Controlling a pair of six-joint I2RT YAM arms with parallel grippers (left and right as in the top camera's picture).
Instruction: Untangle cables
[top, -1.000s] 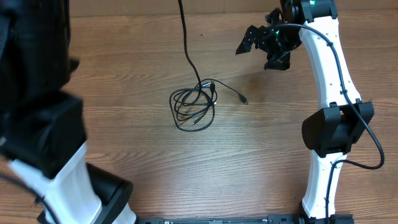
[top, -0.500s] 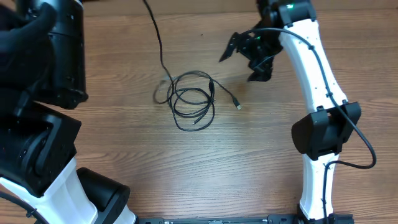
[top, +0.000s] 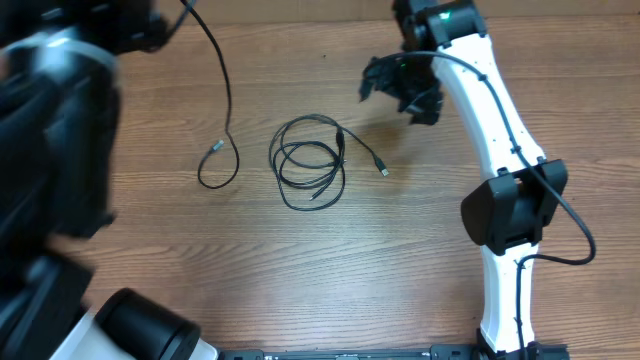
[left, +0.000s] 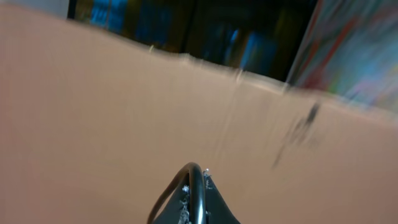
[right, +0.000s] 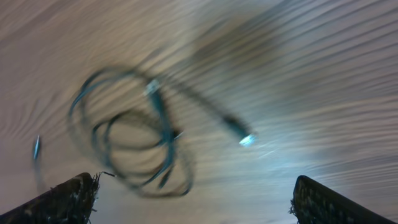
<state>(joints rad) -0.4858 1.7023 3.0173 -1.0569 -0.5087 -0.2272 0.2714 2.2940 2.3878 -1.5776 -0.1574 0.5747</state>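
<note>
The left gripper is pinched narrow on a single cable, which arches up between its fingertips in the blurred left wrist view. In the overhead view this cable runs from the top edge by the left arm down across the table. It ends in a small loop with its plug lying on the wood. Below and to the right of that gripper, a strip of bare table separates the loop from the coiled cable; the two do not touch.

The coiled cable lies in several overlapping rings, down and to the left of the right gripper. Its loose end with a plug trails out towards that gripper. The right gripper hangs above the table with its jaws spread wide and nothing between them. In the right wrist view, the rings and the plug sit ahead of the fingertips. Bare wood surrounds the coil on the near and right sides.
</note>
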